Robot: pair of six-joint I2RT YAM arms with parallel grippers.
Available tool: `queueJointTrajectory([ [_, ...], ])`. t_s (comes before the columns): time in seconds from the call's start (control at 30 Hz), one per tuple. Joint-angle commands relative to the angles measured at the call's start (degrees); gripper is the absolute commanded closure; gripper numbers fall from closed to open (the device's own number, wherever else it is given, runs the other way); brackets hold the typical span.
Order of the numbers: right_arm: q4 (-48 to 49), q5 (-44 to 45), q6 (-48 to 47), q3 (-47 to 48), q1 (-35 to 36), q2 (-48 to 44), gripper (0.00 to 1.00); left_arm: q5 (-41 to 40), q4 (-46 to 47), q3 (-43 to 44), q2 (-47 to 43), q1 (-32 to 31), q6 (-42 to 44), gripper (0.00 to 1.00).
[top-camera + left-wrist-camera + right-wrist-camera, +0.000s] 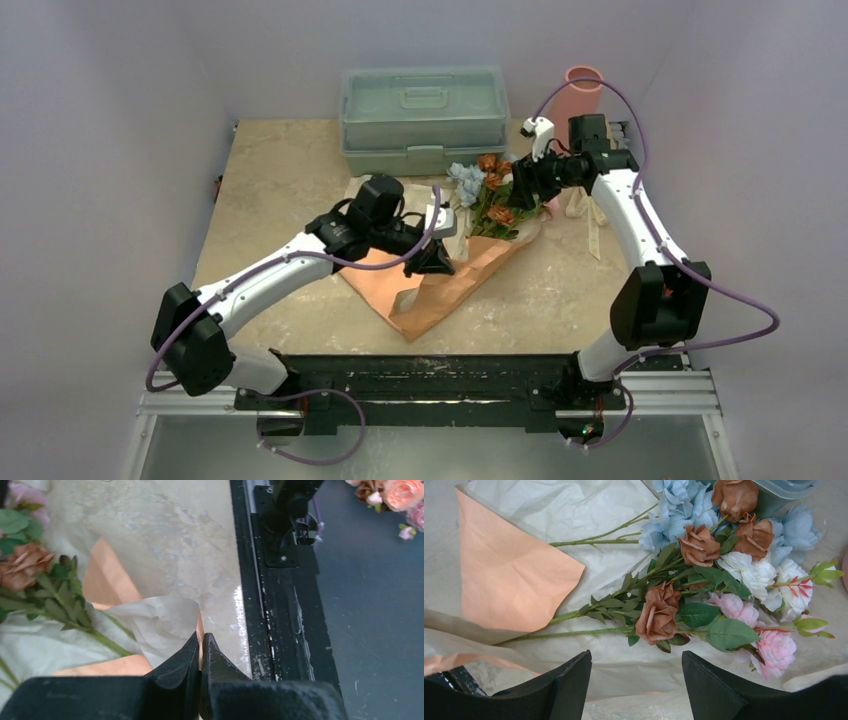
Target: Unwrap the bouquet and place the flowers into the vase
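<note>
Left arm (270,275) stretched low and forward from its base, forearm angled toward the centre, wrist turned inward; left gripper (200,642) with fingers pressed together, pinching an edge of wrapping paper (165,622); right arm (630,215) folded at the elbow, upper link rising away from the base, wrist bent toward the left arm; right gripper (636,660) tilted downward, fingers (569,680) well apart, gap between them empty.
</note>
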Motion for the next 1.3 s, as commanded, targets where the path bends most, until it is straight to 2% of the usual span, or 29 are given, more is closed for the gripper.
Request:
queueJointTrajectory([
  [0.0, -0.84, -2.41, -1.55, 1.69, 0.75, -2.35, 0.30, 4.16, -3.26, 0.97, 0.94, -5.01, 10.81, 1.00],
  [0.27, 0.72, -1.03, -4.83, -4.81, 5.63, -0.13, 0.35, 0.48, -12.01, 5.68, 6.78, -15.47, 25.45, 1.00],
  [0.43, -1.46, 0.09, -9.42, -6.09, 9.00, 3.32, 0.41, 0.67, -18.09, 10.60, 9.57, -17.83, 34.00, 1.00],
  [0.47, -2.18, 0.62, -10.68, -6.55, 9.52, 3.97, 0.42, 0.76, -19.58, 11.66, 10.08, -18.09, 35.29, 0.93],
  [0.53, -3.66, 1.97, -14.23, -8.07, 10.38, 4.58, 0.45, 0.80, -21.47, 13.21, 10.74, -18.27, 35.81, 0.71],
  [0.63, -5.18, 3.42, -18.51, -11.37, 10.67, 4.38, 0.47, -0.26, -21.81, 14.68, 9.98, -18.14, 33.53, 0.43],
  [0.67, -5.04, 4.08, -19.81, -12.67, 10.67, 3.86, 0.47, -0.62, -21.19, 14.81, 9.17, -17.74, 32.16, 0.37],
  [0.77, -4.04, 5.33, -22.89, -17.37, 10.67, 1.25, 0.46, 1.32, -15.10, 13.34, 4.61, -14.15, 25.56, 0.24],
  [0.87, -4.11, 5.03, -24.78, -20.89, 10.74, -1.04, 0.46, 5.77, -8.24, 12.22, 1.44, -6.20, 15.37, 0.20],
  [0.9, -4.06, 5.07, -25.30, -21.84, 10.71, -1.51, 0.45, 6.91, -8.20, 12.56, 1.23, -3.50, 14.45, 0.20],
  [1.1, -2.39, 7.53, -28.56, -27.16, 10.76, -5.11, 0.35, 10.13, -10.41, 13.00, 5.08, 11.86, 13.92, 0.21],
  [1.27, 0.12, 10.19, -30.57, -30.58, 10.76, -7.28, 0.31, 4.91, -16.36, 14.34, 13.57, 15.83, 23.89, 0.21],
])
